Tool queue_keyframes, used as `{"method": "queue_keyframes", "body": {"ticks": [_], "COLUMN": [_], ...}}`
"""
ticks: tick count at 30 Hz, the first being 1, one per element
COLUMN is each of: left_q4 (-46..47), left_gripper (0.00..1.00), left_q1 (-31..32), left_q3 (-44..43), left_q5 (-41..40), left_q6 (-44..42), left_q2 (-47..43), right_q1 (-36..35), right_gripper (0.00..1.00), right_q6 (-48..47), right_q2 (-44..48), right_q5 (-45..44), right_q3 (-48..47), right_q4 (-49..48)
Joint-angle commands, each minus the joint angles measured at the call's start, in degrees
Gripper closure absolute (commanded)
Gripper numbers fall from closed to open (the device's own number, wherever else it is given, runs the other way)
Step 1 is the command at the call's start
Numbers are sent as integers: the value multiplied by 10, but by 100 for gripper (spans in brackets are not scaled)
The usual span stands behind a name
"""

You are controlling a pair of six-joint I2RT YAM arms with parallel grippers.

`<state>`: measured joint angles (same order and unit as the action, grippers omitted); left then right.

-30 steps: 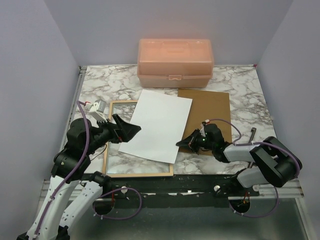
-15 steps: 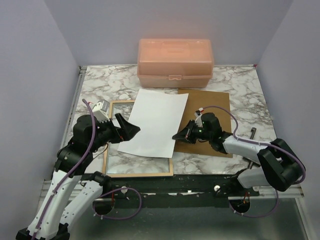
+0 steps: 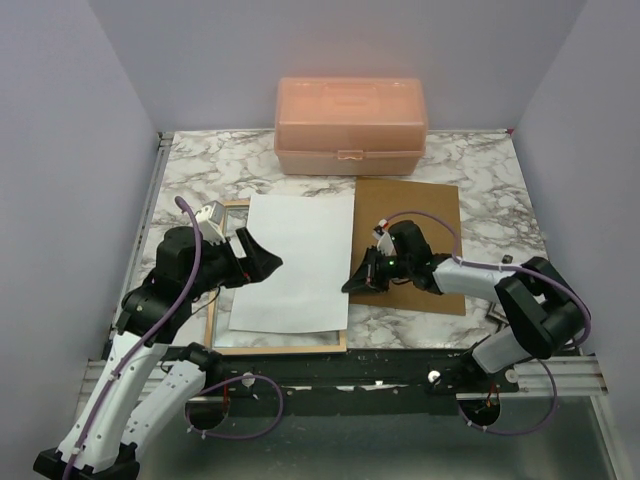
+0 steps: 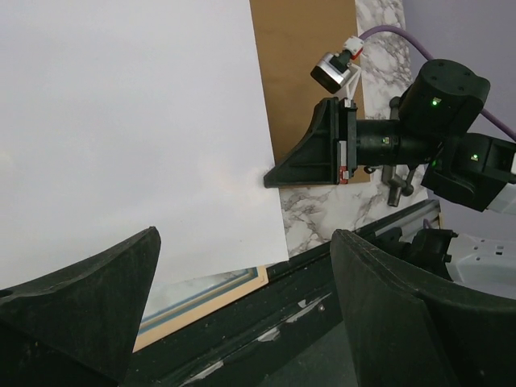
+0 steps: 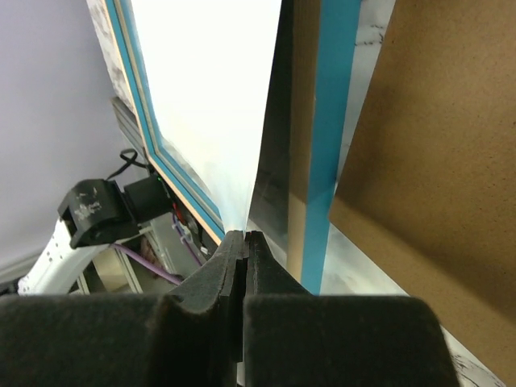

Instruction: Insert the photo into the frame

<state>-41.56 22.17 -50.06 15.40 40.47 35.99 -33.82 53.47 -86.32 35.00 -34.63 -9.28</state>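
The photo (image 3: 295, 260) lies white side up across the frame (image 3: 280, 346), left of the desk's (image 3: 480, 170) centre, with its right edge raised by the right gripper. The right gripper (image 3: 349, 284) is clamped on that edge near the photo's 4 o'clock corner. The left gripper (image 3: 258, 255) hangs with its jaws apart at the photo's 9 o'clock edge. To seat the photo well, I would draw it slightly toward 9 o'clock, square it inside the rim, lower the pinched edge flat, and only then let go. Dragging fast may buckle the paper.
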Motion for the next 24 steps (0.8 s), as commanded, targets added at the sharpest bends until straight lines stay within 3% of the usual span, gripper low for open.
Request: {"method": "queue_keyframes", "body": {"ticks": [1,24], "left_q4": [3,3], "left_gripper": [12,12], "left_q1": [-3,-3], "left_q3": [8,17], "left_q5": [8,22], "left_q6": [-7,-14], "left_q2": [4,25], "right_q1": [-3,-20], "right_gripper": [100,100], "right_q6": [-32,-71], "right_q2": [-21,-82], "right_q5": [43,72], "right_q3": [-23,-111], "right_q4": [19,82]}}
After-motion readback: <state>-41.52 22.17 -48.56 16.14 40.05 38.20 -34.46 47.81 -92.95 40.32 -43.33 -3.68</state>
